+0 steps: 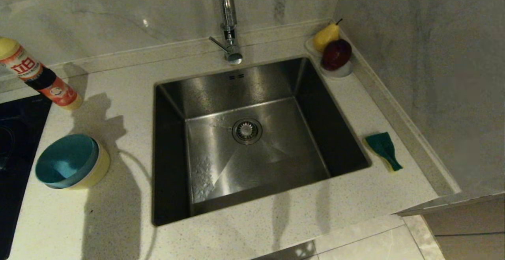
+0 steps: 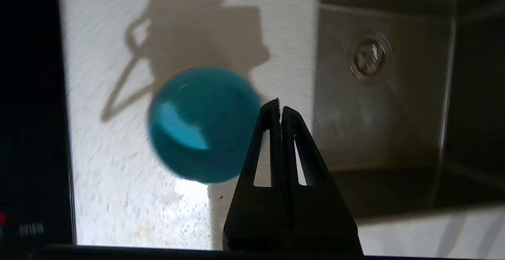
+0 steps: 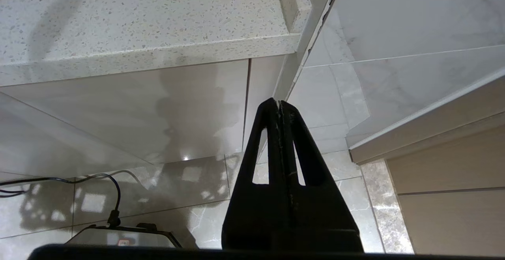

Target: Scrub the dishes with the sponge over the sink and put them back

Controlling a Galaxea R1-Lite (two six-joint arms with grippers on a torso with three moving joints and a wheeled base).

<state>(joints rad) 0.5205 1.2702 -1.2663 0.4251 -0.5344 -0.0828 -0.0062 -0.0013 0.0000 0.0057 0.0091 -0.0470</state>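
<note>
Two stacked bowls (image 1: 73, 161), one sponge (image 1: 384, 149)

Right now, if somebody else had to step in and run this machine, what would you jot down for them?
Left end effector: shut, empty, above the counter beside the blue bowl.
Right end effector: shut, empty, parked low by the cabinet front.
Blue bowl sits nested in the yellow bowl, left of the sink. No pink bowl in view.
Sponge lies on the counter right of the sink.
Done: nothing visible. Left: pick up sponge and bowls, scrub over the sink, put them back.
</note>
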